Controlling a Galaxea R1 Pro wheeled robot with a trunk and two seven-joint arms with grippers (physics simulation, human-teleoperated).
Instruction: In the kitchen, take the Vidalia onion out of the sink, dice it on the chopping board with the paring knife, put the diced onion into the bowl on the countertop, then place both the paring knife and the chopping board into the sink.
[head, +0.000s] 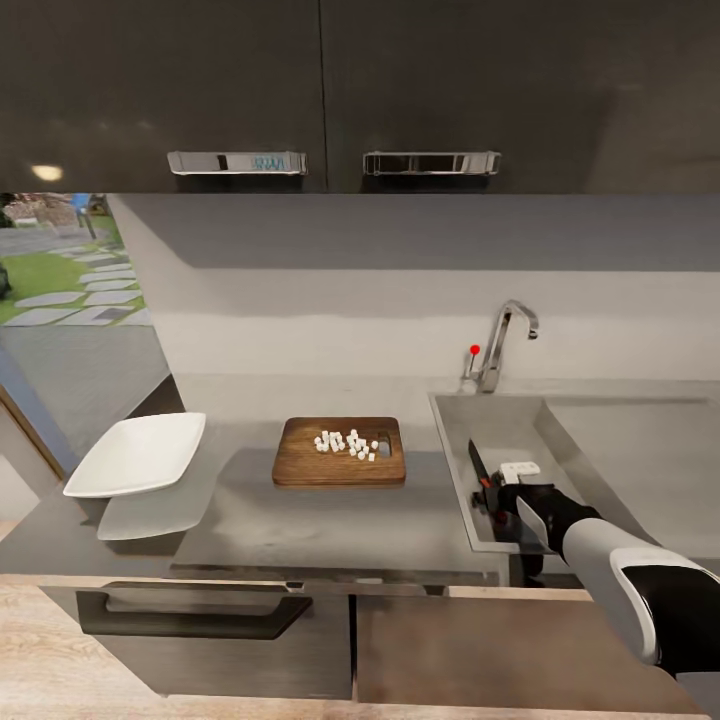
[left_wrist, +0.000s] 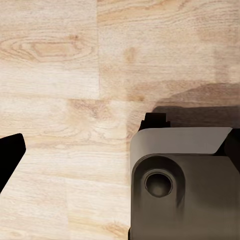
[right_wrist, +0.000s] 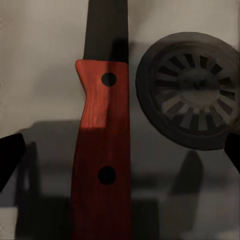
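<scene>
The bowl (head: 137, 453) is sitting empty at the far left edge of the tabletop (head: 300, 520) while the diced Vidalia onion (head: 348, 443) is still lying on the chopping board (head: 339, 452), so moving that board to the sink (head: 500, 425) now is risking spilled cubes. The right claw (head: 497, 497) is hanging low in the sink over the paring knife (right_wrist: 102, 150), its fingers spread wide of the red handle, gripping nothing. The left claw (left_wrist: 120, 150) is pointing at the wooden floor (left_wrist: 60, 75), its opening unclear.
</scene>
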